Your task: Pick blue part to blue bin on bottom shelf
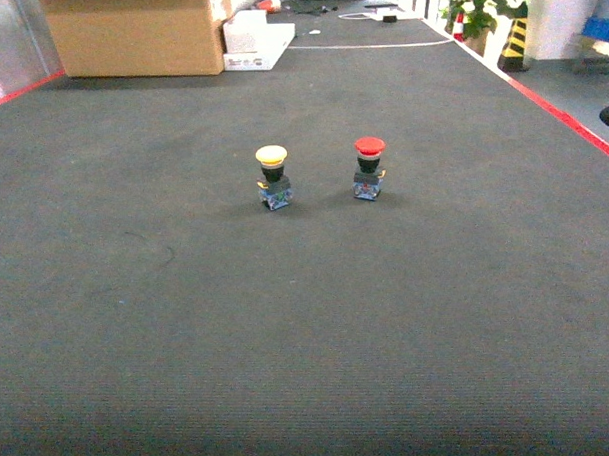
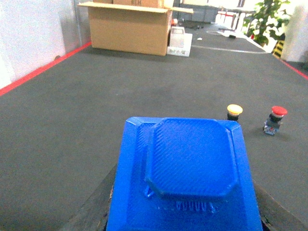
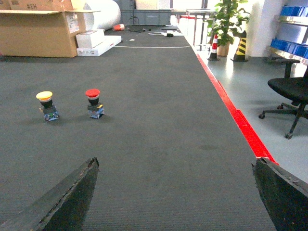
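The blue part (image 2: 185,168), a blocky piece with a raised octagonal face, fills the lower middle of the left wrist view. My left gripper (image 2: 185,192) is shut on it, with a dark finger showing at each lower side. In its own wrist view my right gripper (image 3: 175,162) stands open over bare carpet, nothing between its fingers. Blue crates (image 3: 291,45) sit on a steel rack at the far right of the right wrist view. I cannot tell which of them is the blue bin or which tier is the bottom shelf. Neither gripper shows in the head view.
A yellow-capped push button (image 1: 273,176) and a red-capped push button (image 1: 368,167) stand on the dark carpet. A cardboard box (image 1: 138,34) and white boxes (image 1: 256,40) stand behind. A black office chair (image 3: 291,91), red floor tape (image 3: 240,120) and a potted plant (image 3: 226,19) are on the right.
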### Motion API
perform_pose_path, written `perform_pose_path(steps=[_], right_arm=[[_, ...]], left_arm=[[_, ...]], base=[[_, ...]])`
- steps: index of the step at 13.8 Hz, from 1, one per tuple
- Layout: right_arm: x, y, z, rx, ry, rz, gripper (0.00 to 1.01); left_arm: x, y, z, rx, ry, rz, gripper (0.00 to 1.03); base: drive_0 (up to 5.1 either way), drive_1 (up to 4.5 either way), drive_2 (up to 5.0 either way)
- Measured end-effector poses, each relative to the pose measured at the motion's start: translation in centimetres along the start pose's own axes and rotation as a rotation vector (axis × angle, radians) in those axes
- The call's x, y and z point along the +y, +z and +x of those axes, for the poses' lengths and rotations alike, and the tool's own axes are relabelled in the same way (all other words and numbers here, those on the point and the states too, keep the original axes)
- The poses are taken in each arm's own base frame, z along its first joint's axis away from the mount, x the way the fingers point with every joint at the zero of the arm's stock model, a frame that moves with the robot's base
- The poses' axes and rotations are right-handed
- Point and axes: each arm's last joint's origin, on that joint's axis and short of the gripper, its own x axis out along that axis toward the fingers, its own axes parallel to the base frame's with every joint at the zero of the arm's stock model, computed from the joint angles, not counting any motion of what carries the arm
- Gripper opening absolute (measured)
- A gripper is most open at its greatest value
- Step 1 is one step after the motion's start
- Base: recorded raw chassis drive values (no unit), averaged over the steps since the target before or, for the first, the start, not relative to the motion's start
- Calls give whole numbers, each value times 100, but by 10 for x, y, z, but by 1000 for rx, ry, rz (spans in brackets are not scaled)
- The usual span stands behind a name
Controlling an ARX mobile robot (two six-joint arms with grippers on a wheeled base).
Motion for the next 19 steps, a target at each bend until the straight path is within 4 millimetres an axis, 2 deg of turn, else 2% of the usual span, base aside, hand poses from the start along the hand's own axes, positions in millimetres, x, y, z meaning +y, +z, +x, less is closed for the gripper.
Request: perform_pose_path(steps=[19], right_arm=[[0, 0, 0, 0, 1, 0, 98]], left_arm=[[1, 3, -3, -16, 5, -17, 43]], base=[[0, 0, 0]])
